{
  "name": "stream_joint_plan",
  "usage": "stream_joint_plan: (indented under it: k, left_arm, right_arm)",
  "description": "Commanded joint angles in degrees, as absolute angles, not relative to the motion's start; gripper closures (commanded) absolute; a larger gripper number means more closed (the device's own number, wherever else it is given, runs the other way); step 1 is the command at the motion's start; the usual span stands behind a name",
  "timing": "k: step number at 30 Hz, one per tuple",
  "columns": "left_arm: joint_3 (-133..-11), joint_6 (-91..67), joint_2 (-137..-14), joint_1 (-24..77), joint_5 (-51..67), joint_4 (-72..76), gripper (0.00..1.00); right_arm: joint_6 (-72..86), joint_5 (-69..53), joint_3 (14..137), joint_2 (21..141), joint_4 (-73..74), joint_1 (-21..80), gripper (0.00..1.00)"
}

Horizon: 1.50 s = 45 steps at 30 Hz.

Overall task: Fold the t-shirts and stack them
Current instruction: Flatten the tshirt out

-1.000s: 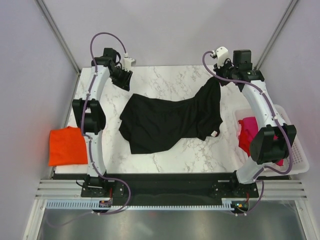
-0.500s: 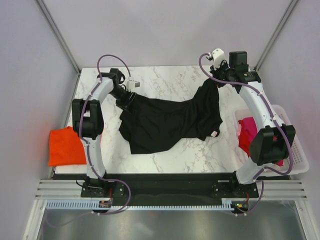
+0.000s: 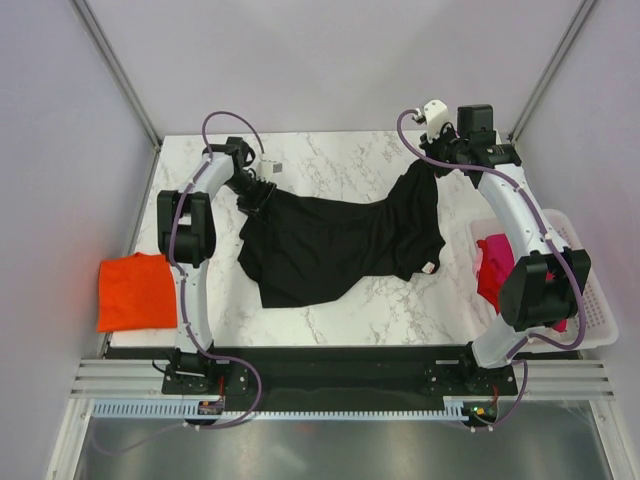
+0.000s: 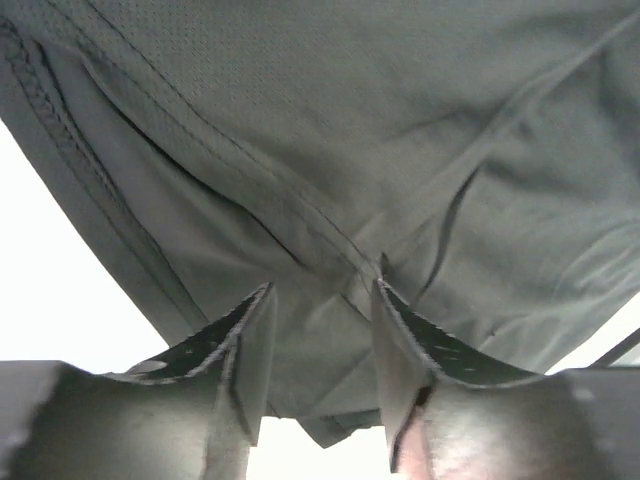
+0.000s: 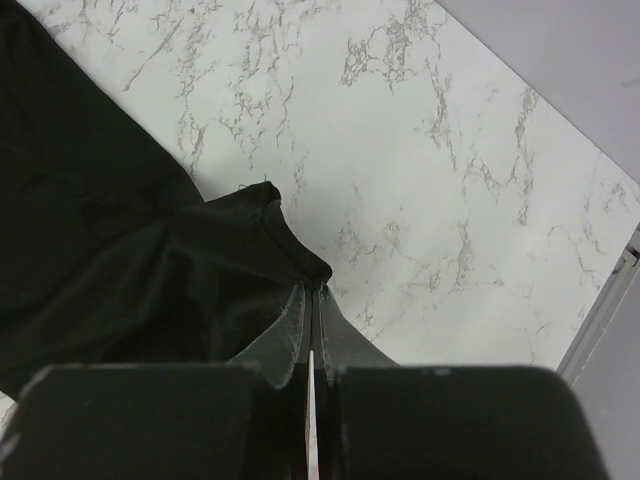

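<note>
Left gripper (image 3: 262,194): a second ago it was hanging over bare marble at the far left. Now it is coming down onto the far-left corner of the black short-sleeved cloth t-shirt (image 3: 335,240). Its fingers (image 4: 255,330) are standing spread, with a stitched hem lying in the gap and nothing pinched yet.
Right gripper (image 3: 432,160): it is keeping its fingers pressed together on a bunched edge of the same garment, in the same far-right spot as a second ago.
Black t-shirt: it is lying crumpled across the middle of the white marble-patterned counter (image 3: 340,160). Its right side is being drawn up in a ridge toward the right gripper, and its small white neck label (image 3: 430,268) is showing at the near right.
What this is meaning for the task: with one corner held and the other arm arriving on the opposite corner, the work is probably moving toward a two-handed hold, so the cloth can be lifted and spread flat before folding. The left grip is not looking made yet.
Orange folded t-shirt (image 3: 133,291): it is resting at the left, beside the left arm and well apart from the black one. It is probably already done.
Magenta-pink t-shirt (image 3: 493,268): it is sitting bunched in the white slatted plastic basket (image 3: 590,300) at the right, partly hidden by the right arm and waiting its turn.
Watching for: the hem is lying in several layers, so a closing pinch could be catching more than one.
</note>
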<state>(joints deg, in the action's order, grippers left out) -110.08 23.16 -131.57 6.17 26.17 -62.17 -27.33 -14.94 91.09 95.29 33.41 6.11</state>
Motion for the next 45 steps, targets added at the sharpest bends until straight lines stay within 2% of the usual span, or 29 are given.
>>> stream_joint_plan:
  k: [1,16,18,20,26,32,37,45]
  left_arm:
    - [-112.94,21.27,-133.50,6.68,28.30,-62.40,0.53]
    - [-111.09,21.89,-132.19,7.91,29.71,-63.63,0.72]
    - [-111.18,22.06,-131.75,8.17,29.80,-63.89,0.82]
    - [-111.27,23.02,-130.79,8.17,29.71,-65.38,0.97]
    - [-119.42,26.89,-120.34,4.31,31.29,-74.96,0.98]
    - [-139.71,28.65,-113.04,-1.74,31.03,-82.44,0.98]
    - [-138.79,29.79,-104.52,-2.81,29.88,-80.95,0.98]
    - [-132.02,29.01,-88.36,-3.16,27.69,-74.63,0.98]
  right_arm:
    - [-28.12,-14.85,91.05,93.69,31.99,6.15,1.00]
    - [-28.65,-14.41,89.47,93.60,31.47,6.15,1.00]
    - [-28.65,-14.33,89.73,93.52,31.46,6.15,1.00]
    - [-28.57,-13.98,90.17,93.34,31.46,6.15,1.00]
    - [-27.60,-7.40,97.28,89.39,28.66,6.15,1.00]
    - [-28.73,-1.06,105.46,86.58,27.60,6.06,1.00]
    - [-29.09,-0.88,106.08,81.57,27.42,6.15,1.00]
    - [-31.46,-2.63,101.34,66.90,29.78,6.15,1.00]
